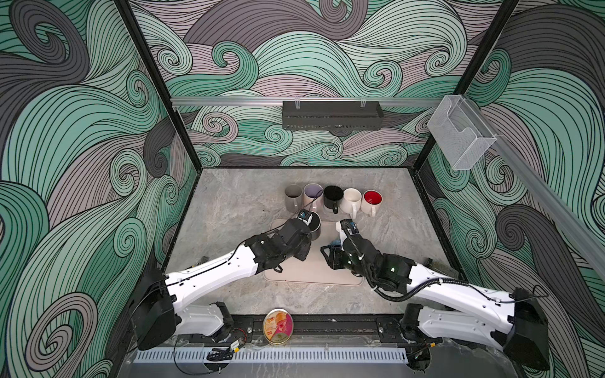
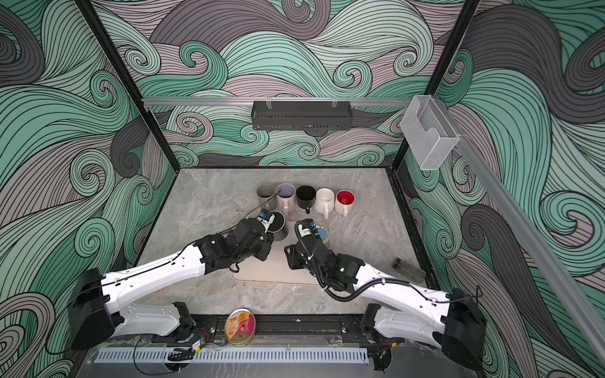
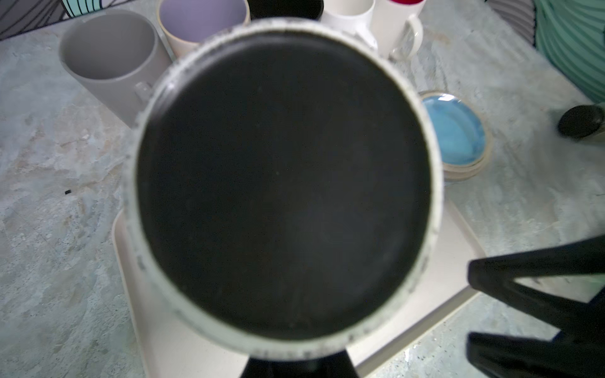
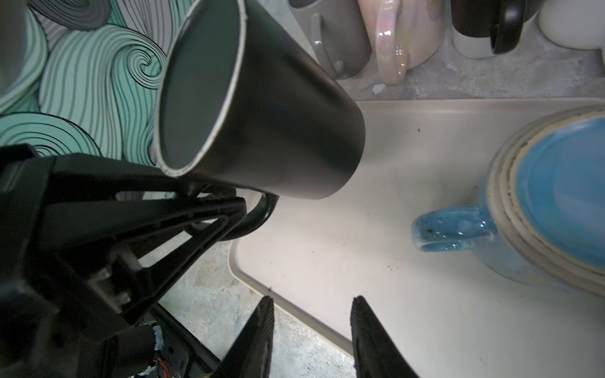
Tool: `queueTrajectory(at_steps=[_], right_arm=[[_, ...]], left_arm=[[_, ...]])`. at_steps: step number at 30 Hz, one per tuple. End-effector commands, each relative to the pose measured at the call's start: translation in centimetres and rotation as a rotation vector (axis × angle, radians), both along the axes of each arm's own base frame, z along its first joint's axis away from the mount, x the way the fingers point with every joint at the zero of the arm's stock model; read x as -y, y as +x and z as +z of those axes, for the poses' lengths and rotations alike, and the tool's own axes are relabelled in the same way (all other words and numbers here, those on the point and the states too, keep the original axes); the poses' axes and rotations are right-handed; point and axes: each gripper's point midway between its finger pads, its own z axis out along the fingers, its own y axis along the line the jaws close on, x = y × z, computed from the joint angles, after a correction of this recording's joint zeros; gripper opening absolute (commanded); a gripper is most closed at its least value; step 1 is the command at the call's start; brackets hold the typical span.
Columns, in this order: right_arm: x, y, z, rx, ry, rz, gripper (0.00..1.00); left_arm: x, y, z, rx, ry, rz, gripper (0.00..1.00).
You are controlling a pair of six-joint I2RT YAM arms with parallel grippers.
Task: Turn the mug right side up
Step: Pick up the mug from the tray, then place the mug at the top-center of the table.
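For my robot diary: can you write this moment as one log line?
left end effector: shut on black mug handle | black mug: tilted over tray | right end effector: open, empty

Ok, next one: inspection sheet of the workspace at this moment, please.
Surface: grey marble table, beige tray in the middle.
Job's things: black mug tilted over tray, mouth downward; blue mug upside down on tray.
Clutter: row of five upright mugs behind tray; round tin at front edge; dark container by right wall.
Grippers: left gripper shut on black mug's handle; right gripper open, empty.
Cables: corrugated hose along right arm; thin cable from left wrist.
Surroundings: wave-patterned walls, black shelf, clear holder.
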Motion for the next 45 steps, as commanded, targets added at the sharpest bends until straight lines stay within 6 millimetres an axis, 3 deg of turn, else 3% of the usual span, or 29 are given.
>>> queueTrajectory(at_steps=[1, 7, 15, 23, 31, 45], right_arm=[[-1.2, 0.1, 1.4, 0.026, 0.133, 0.016, 0.41], [-1.4, 0.0, 3.4, 0.074, 0.290, 0.025, 0.41], [-1.3, -0.3, 6.9, 0.131, 0.542, 0.054, 0.42], [-1.6, -0.9, 10.7, 0.198, 0.677, 0.132, 0.44], [-2.5, -0.3, 12.5, 0.194, 0.728, 0.182, 0.45], [-3.4, 0.4, 15.2, 0.202, 0.853, 0.224, 0.42]], left_arm=[[1.6, 0.2, 6.1, 0.102, -0.245, -0.011, 0.00], [1.0, -1.3, 11.8, 0.157, -0.486, -0.038, 0.00], [-0.4, -2.8, 16.0, 0.155, -0.811, -0.087, 0.00], [-1.0, -3.0, 17.9, 0.099, -1.069, -0.137, 0.00], [-1.2, -3.9, 19.1, 0.117, -1.117, -0.182, 0.00], [0.2, -4.8, 19.3, 0.056, -1.172, -0.272, 0.00]])
